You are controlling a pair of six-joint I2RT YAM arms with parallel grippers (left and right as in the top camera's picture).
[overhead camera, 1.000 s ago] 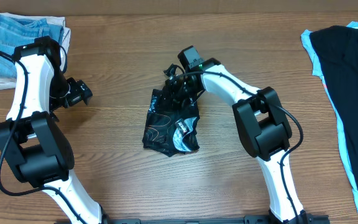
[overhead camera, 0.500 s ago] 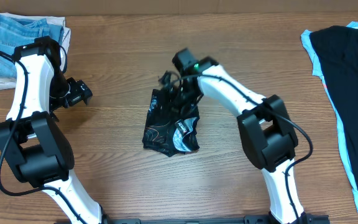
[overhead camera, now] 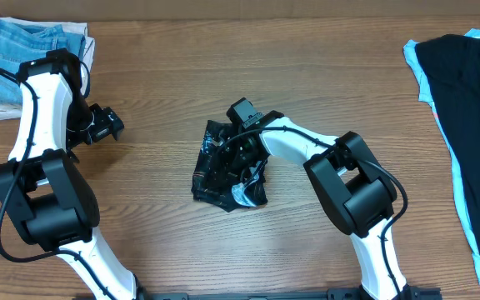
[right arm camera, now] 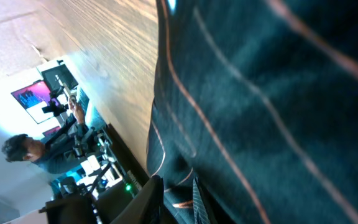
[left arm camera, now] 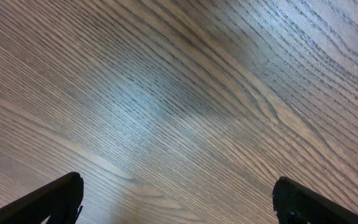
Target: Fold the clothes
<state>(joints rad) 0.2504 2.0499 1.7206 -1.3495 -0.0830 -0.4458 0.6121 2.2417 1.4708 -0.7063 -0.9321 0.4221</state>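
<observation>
**Right gripper down on the bunched shirt, left gripper wide over bare wood**

The black sports shirt [overhead camera: 219,179] lies crumpled in a small heap at the middle of the wooden table [overhead camera: 157,233], thin orange lines showing on its cloth. The right gripper [overhead camera: 238,157] sits on the heap's lower part – jaws narrow, a fold of the fabric between its fingers [right arm camera: 148,199]. The left gripper [overhead camera: 111,125] hangs well apart to the left, jaws spread wide with only wood grain beneath. Folded light-blue jeans [overhead camera: 23,42] lie in the far left corner; a black garment [overhead camera: 473,125] over a light-blue one [overhead camera: 411,54] lies at the right edge.
</observation>
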